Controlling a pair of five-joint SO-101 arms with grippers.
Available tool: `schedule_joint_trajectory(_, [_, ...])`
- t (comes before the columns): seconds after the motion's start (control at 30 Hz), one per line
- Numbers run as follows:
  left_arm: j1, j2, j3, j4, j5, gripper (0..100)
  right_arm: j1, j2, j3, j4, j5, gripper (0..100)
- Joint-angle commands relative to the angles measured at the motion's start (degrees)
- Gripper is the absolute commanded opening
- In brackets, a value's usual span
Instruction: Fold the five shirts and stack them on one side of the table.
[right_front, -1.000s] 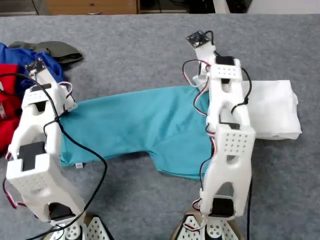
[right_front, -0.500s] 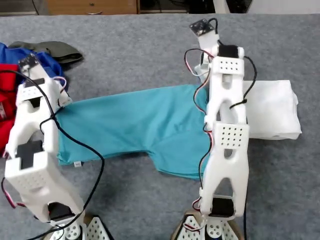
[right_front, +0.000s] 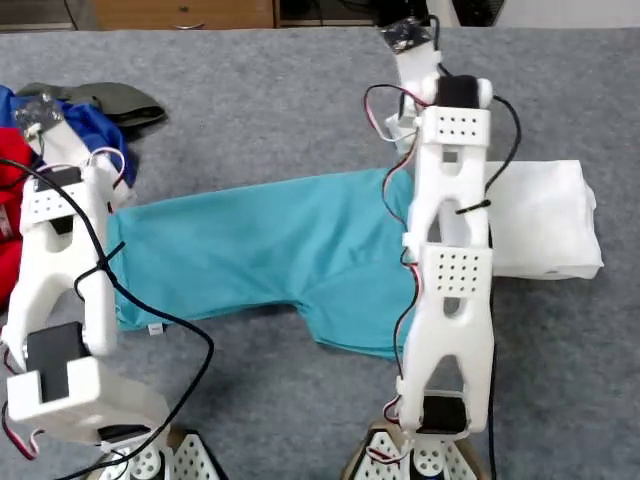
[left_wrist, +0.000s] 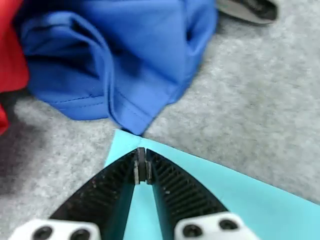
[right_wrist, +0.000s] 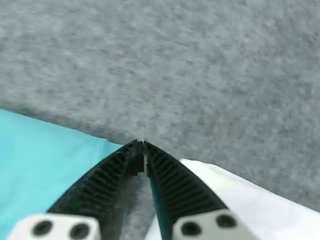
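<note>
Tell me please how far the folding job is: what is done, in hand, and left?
Done: one white shirt lies folded at the table's side. In hand: the teal shirt lies spread out, with the left gripper shut and empty above one corner and the right gripper shut and empty near the opposite edge. Left: the blue shirt, red shirt and dark shirt sit heaped, unfolded.

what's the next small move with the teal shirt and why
Probably grip both far corners to start folding: the left gripper is shut and empty above one corner of the teal shirt, the right gripper is shut and empty near the other, and the shirt lies flat.
</note>
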Motion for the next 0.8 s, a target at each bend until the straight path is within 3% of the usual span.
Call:
schedule_joint_trajectory(0.0, [-1.14, 2.59, 0.62, -3.78, -0.26, 2, -1.98, 0.13, -2.33, 0.53, -0.7, 0.2])
schedule_joint_trajectory(0.37, [-3.78, 14.46, -10.73, 3.16, 2.64, 2, -2.59, 9.54, -7.43, 1.32, -1.23, 0.3])
schedule_joint_trajectory(0.57, [-4.75, 20.44, -18.29, 8.44, 2.99, 2, 1.54, 13.23, -9.36, 0.44, 2.55, 0.3])
schedule_joint_trajectory(0.77, [-6.77, 21.23, -19.78, 8.79, 3.08, 2, 1.71, 13.85, -9.8, 0.44, 4.04, 0.3])
